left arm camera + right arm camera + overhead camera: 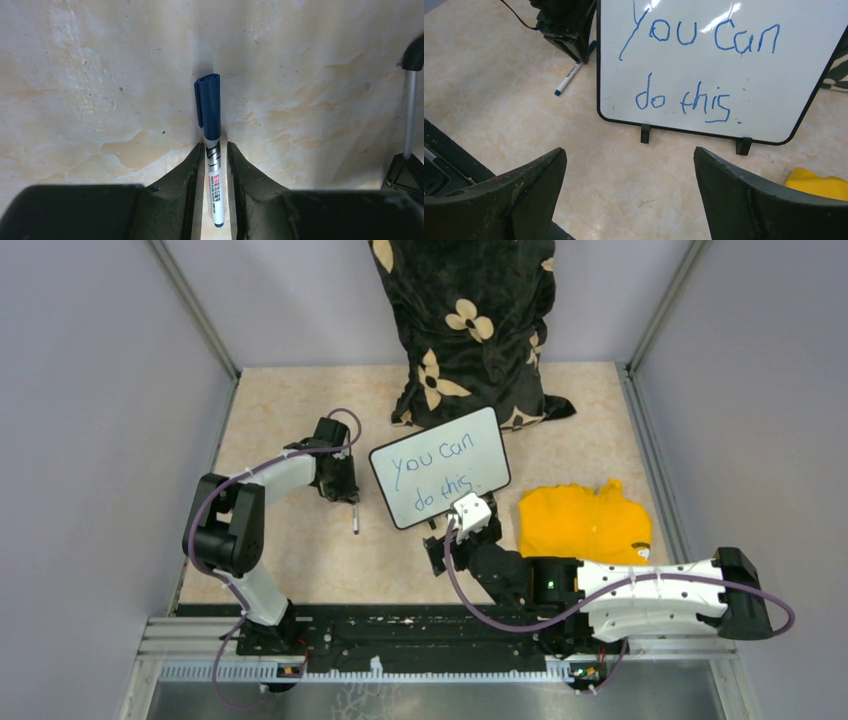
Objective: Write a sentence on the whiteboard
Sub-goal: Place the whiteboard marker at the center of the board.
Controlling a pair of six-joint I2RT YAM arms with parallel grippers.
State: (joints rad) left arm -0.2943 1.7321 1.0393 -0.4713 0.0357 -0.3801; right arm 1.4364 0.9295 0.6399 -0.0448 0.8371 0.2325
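The whiteboard (455, 435) leans tilted at the table's middle, and on it the sentence (440, 472) "You can do this" is written in blue over two lines. The right wrist view shows the whiteboard (774, 90) and the sentence (684, 100) close up. A blue-capped marker (354, 518) lies on the table left of the board. My left gripper (346, 496) stands over it. In the left wrist view the marker (211, 115) runs between the left gripper (216, 145) jaws with a thin gap on each side. My right gripper (630, 155) is wide open and empty before the board's lower edge.
A yellow cloth (585, 523) lies right of the board, beside my right arm. A black flowered cushion (465, 330) stands behind the board against the back wall. A metal rod with black ends (410, 110) rises at the right edge of the left wrist view.
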